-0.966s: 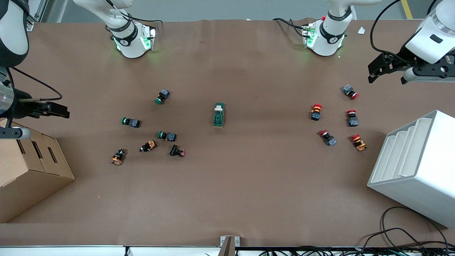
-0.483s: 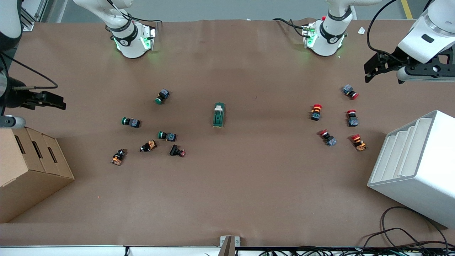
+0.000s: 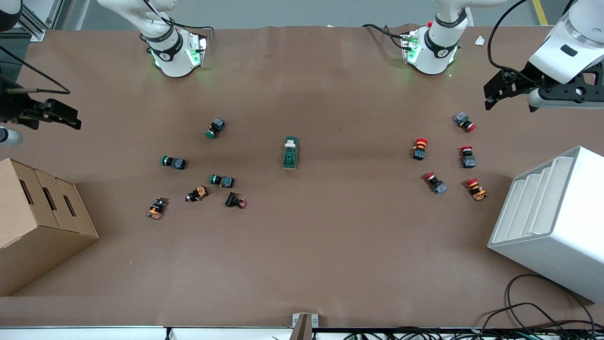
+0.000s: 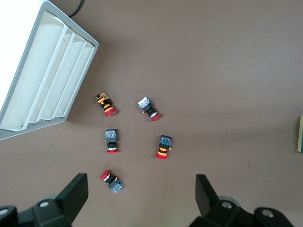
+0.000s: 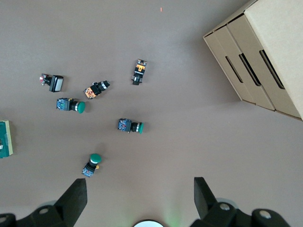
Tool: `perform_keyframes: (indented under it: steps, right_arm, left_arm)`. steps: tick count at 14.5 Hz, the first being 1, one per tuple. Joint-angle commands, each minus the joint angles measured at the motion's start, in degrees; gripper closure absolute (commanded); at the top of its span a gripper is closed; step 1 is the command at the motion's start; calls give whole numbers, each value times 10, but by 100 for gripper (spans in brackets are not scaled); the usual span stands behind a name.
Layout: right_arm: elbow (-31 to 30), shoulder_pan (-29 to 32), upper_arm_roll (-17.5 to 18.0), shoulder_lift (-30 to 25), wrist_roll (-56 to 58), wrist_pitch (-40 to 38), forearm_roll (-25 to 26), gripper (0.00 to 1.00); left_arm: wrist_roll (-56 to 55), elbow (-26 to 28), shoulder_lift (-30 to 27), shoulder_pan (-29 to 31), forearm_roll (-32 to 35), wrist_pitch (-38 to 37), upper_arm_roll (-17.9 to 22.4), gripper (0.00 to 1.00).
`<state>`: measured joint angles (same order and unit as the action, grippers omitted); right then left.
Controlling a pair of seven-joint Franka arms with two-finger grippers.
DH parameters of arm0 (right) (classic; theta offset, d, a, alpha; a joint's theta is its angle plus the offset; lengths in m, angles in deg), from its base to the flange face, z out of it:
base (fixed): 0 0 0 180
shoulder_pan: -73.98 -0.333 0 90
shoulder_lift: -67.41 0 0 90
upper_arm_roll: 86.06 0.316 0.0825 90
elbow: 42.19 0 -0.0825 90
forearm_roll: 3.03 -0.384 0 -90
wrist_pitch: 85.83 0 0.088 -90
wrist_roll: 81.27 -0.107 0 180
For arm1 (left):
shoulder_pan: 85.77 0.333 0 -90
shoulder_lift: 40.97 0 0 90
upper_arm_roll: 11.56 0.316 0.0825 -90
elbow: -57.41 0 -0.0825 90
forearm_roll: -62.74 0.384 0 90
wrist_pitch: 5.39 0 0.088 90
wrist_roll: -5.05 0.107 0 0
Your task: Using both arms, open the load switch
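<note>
The load switch point(image 3: 290, 152), a dark-green block with a cream toggle at its end toward the bases, lies flat at mid-table. Only its edge shows in the left wrist view point(image 4: 300, 135) and in the right wrist view point(image 5: 4, 138). My left gripper point(image 3: 490, 97) hangs open and empty over the table at the left arm's end, above a red push button point(image 4: 111, 180); its own view shows the gripper point(image 4: 140, 189) spread wide. My right gripper point(image 3: 73, 120) hangs open and empty at the right arm's end, its jaws point(image 5: 139, 194) wide apart above bare table.
Several green and orange push buttons point(image 3: 221, 180) lie scattered toward the right arm's end, and several red ones point(image 3: 419, 148) toward the left arm's end. A cardboard box point(image 3: 37, 222) stands under the right arm. A white slotted rack point(image 3: 552, 222) stands under the left arm. Cables point(image 3: 533, 316) trail at the front edge.
The right gripper has moved away from over the cardboard box toward the bases' side of the table. The left gripper shifted slightly, then held still. The load switch has not moved.
</note>
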<state>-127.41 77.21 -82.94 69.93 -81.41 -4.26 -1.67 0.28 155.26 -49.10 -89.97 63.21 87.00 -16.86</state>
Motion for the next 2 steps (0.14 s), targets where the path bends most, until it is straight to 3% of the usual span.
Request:
perform_keyframes:
  steps: [1,2]
  right_arm:
    - [-35,3,-7,-29,6,14,-6,0]
    - [-35,-7,-18,-30,7,13,-8,0]
  left_arm:
    - [10,-18,11,7,8,-2,-4,0]
    - [11,-18,11,7,8,-4,-4,0]
